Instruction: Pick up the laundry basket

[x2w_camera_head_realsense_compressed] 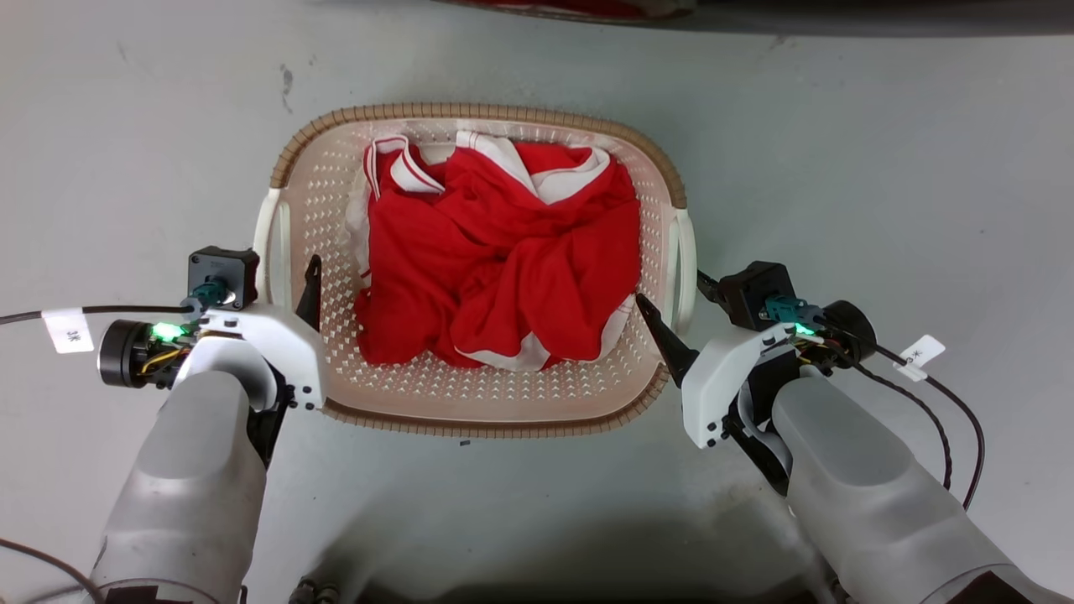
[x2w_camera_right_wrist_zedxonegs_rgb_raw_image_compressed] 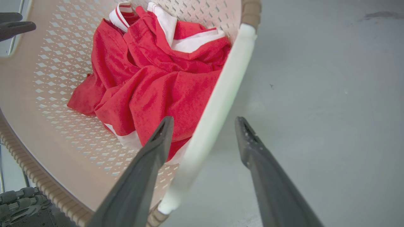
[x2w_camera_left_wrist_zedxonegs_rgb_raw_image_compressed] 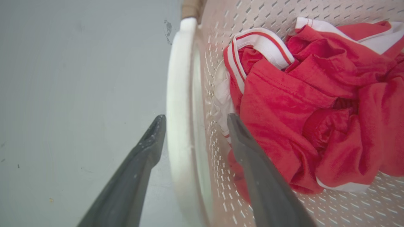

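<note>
The laundry basket (x2w_camera_head_realsense_compressed: 470, 111) stands on the grey floor straight ahead, cream and perforated with a brown rim. A crumpled red garment with white trim (x2w_camera_head_realsense_compressed: 495, 252) lies inside it. My left gripper (x2w_camera_head_realsense_compressed: 285, 281) is open and straddles the white left handle (x2w_camera_head_realsense_compressed: 265, 239), one finger inside the basket wall. The left wrist view shows that handle (x2w_camera_left_wrist_zedxonegs_rgb_raw_image_compressed: 178, 94) running between the two fingers of the left gripper (x2w_camera_left_wrist_zedxonegs_rgb_raw_image_compressed: 195, 123), with small gaps. My right gripper (x2w_camera_head_realsense_compressed: 673, 292) is open astride the right handle (x2w_camera_head_realsense_compressed: 686, 252). In the right wrist view the right gripper (x2w_camera_right_wrist_zedxonegs_rgb_raw_image_compressed: 204, 123) has this handle (x2w_camera_right_wrist_zedxonegs_rgb_raw_image_compressed: 221, 94) between its fingers.
Grey floor (x2w_camera_head_realsense_compressed: 881, 168) surrounds the basket on all sides. A dark object with some red (x2w_camera_head_realsense_compressed: 587, 7) lies along the top edge. Black cables (x2w_camera_head_realsense_compressed: 965, 419) trail from both wrists. A part of my base (x2w_camera_right_wrist_zedxonegs_rgb_raw_image_compressed: 19, 201) is near the basket's front rim.
</note>
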Available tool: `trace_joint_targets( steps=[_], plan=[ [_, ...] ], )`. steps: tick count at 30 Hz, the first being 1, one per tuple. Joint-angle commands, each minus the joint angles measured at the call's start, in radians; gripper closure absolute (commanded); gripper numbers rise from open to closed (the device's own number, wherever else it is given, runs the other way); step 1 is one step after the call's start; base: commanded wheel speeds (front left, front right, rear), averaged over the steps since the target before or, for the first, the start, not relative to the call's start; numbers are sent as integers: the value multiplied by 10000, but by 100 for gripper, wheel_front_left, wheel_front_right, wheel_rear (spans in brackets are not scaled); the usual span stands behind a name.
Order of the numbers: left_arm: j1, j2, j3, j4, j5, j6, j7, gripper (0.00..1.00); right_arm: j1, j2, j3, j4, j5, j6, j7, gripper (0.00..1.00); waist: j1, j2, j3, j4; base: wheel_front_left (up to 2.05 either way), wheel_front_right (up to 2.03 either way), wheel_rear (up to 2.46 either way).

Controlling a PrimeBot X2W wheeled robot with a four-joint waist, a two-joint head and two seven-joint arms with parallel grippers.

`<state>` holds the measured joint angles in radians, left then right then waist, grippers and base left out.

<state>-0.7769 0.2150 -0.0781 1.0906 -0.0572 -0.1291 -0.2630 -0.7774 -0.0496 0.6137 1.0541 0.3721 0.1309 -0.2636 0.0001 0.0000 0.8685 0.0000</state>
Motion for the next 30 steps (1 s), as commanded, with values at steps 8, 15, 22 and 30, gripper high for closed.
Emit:
trace_joint_targets(
  steps=[8, 15, 22, 30],
  plan=[
    [-373, -97, -153, 197, -69, -14, -28, 0, -365, -15, 321, 113, 284, -5, -18, 0, -1, 0, 369, 37, 0, 0, 0],
    [-530, -221, -391, 403, -130, -15, -28, 100, -532, -15, 501, 184, 377, -5, -18, 100, -1, 0, 443, 35, 0, 0, 0],
    [-510, -505, -726, 532, -334, -5, -28, 100, -499, 13, 495, 223, 237, 58, -21, 100, -1, 0, 297, 122, 0, 0, 0],
    [-272, -866, -1344, 1091, -1055, -27, -25, 100, -146, 117, 819, 385, 380, 69, -37, 100, -1, 0, -485, 181, 0, 0, 0]
  ],
)
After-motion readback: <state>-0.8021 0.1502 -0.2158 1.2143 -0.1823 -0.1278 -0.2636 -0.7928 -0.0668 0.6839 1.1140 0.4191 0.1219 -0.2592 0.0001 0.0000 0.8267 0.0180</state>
